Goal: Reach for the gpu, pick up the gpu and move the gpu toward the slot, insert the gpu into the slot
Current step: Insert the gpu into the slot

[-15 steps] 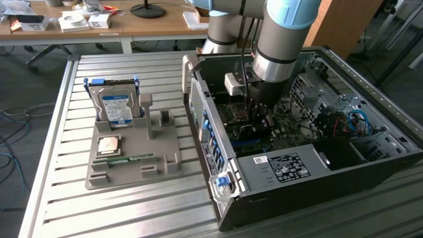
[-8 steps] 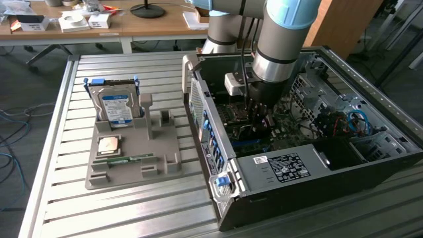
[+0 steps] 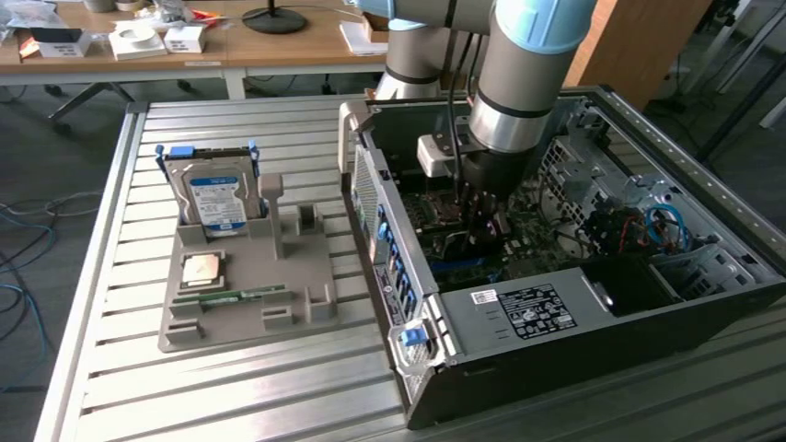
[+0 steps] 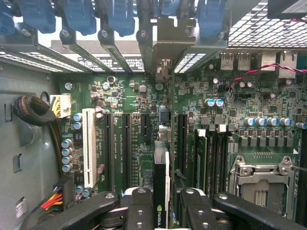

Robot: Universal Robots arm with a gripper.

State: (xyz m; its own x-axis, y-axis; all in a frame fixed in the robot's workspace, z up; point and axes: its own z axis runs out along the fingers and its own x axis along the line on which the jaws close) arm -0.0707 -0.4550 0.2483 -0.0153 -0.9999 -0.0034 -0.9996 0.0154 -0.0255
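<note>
Insertion underway: gripper [image 4: 160,211] clamped on gpu [image 4: 161,191], hanging edge-down above slot [image 4: 144,125]; needs straight alignment, then firm downward seating.

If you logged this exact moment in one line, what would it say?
gripper: shut on gpu | place: inside computer case | gpu: edge-on above green motherboard | hard drive: upright in grey holder

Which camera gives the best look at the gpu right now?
The wrist view: the gpu stands edge-on between the fingers, its metal bracket running up over the green motherboard. In the exterior view the arm blocks it inside the computer case.
</note>
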